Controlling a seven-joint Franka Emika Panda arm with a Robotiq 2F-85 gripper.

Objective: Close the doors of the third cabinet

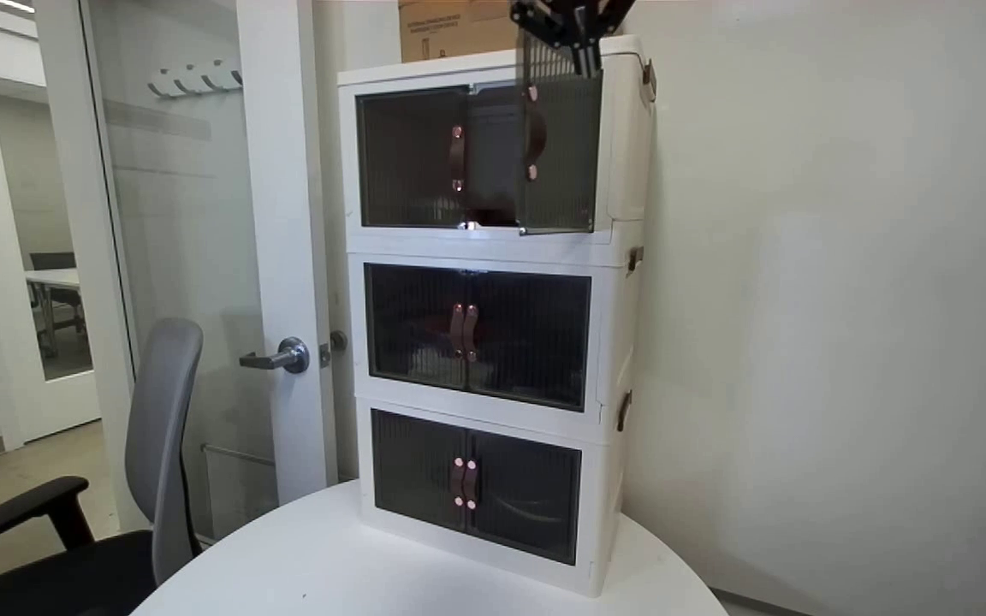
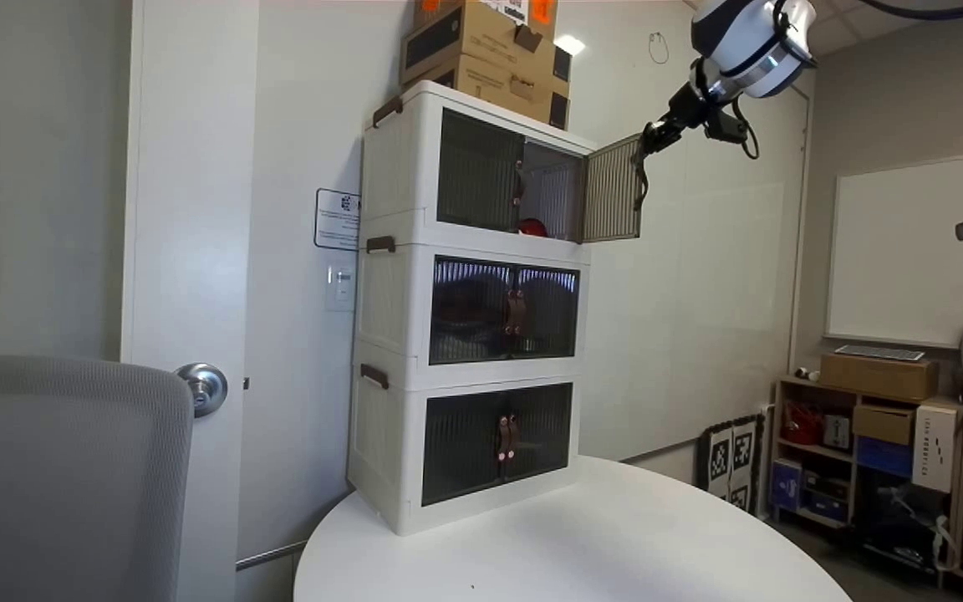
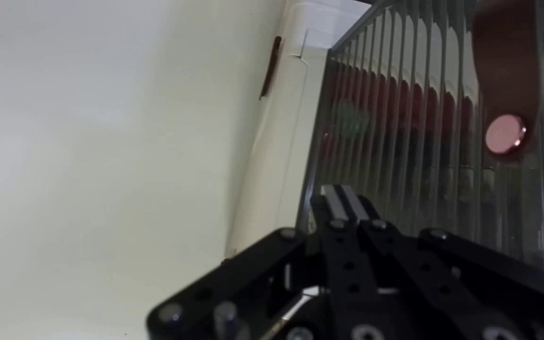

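White third cabinet (image 2: 394,167) tops the stack (image 2: 381,297) near the far edge of the surface (image 2: 657,518); its left smoked door (image 1: 407,162) is closed, its right door (image 2: 612,192) swung outward. Your fingers (image 3: 335,203), pressed together, sit by that door's outer face, contact unclear.

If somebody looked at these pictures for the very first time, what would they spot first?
Probably the tall white stack of three cabinets, standing on a round white table. Next, one dark see-through door standing open on the topmost cabinet, with the robot's black fingers, shut together, close by it. Then maybe a bright red thing showing inside that cabinet, low in the opening, in an exterior view.
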